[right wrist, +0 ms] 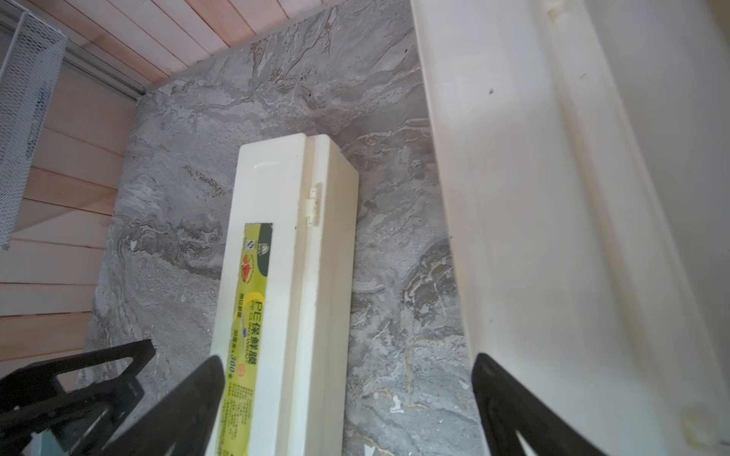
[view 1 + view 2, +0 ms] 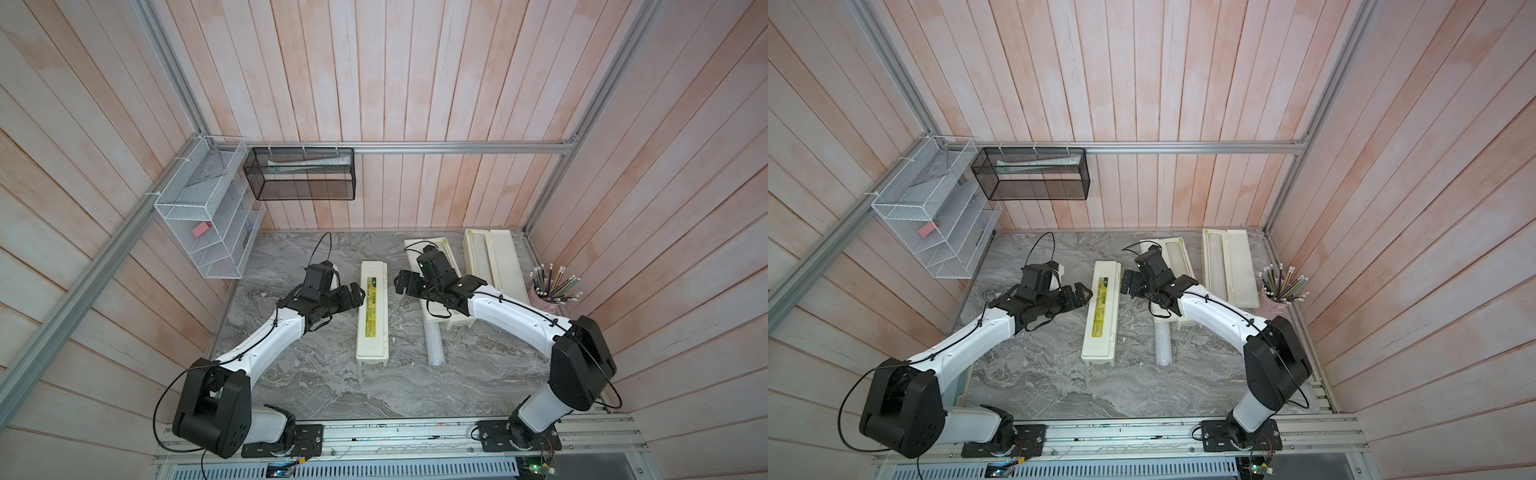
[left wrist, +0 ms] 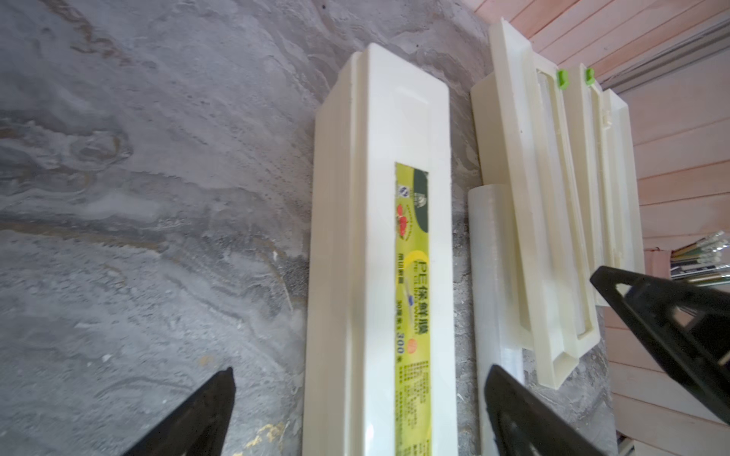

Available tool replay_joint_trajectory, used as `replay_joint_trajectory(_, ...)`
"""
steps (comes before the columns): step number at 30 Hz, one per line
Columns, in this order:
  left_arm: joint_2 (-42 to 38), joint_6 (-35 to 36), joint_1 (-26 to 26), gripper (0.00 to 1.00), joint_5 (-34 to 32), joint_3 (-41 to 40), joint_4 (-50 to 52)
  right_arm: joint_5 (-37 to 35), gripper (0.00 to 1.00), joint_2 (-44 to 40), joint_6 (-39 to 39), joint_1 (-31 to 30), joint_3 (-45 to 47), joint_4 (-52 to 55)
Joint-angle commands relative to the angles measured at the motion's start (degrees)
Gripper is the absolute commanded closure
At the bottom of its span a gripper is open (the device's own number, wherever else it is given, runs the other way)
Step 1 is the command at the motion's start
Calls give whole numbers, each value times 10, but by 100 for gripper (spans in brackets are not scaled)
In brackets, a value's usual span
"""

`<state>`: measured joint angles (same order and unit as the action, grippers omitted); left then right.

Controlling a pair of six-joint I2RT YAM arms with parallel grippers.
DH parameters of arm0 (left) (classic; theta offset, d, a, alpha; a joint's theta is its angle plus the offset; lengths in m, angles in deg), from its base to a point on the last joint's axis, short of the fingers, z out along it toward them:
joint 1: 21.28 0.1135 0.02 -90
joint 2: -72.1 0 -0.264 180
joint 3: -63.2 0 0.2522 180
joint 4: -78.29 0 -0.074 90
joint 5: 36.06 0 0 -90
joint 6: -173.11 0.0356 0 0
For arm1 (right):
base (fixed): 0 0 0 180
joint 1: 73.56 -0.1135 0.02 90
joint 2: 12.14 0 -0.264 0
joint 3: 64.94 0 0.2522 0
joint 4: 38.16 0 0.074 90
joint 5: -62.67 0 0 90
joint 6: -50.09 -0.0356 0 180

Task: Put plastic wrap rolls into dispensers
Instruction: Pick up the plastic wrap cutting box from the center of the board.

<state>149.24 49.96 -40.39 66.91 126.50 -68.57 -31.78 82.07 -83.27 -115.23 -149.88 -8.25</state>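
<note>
Left pincer (image 2: 356,296) and right pincer (image 2: 409,286) are hanging wide, empty, flanking closed box (image 2: 372,316). Spare roll (image 2: 435,347) is lying near right pincer, unloaded; two open boxes (image 2: 505,257) beyond it seemingly holding rolls (image 2: 478,257) already.

White-shelled arms (image 2: 266,345), bulky black joints (image 2: 216,411), black left end effector (image 2: 358,294), right end effector (image 2: 398,283)

The grey marble table (image 2: 332,386) carries three cream dispensers (image 2: 372,311) (image 2: 1177,257) (image 2: 498,266), one loose wrap roll (image 2: 435,345) and a pencil cup (image 2: 541,305).
</note>
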Motion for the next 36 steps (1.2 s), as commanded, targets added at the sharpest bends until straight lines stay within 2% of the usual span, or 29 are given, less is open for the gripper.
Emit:
replay_joint_trajectory(1, -19, 10, 8, 0, -8, -32, 24, -23, 2, 28, -44, -27, -25, -4)
replay_joint_trajectory(10, -68, -1, 18, 0, 8, -102, 34, -37, 2, 106, -65, -82, -99, 39)
replay_joint_trajectory(18, -79, -25, 19, 2, 45, -165, -10, -34, 2, 178, -75, -108, -169, 118)
replay_joint_trajectory(29, -100, -43, 18, 3, 80, -219, -63, -27, 2, 207, -88, -148, -185, 178)
replay_joint_trajectory(36, -117, -63, 12, 3, 94, -233, -83, -23, 2, 238, -76, -159, -226, 255)
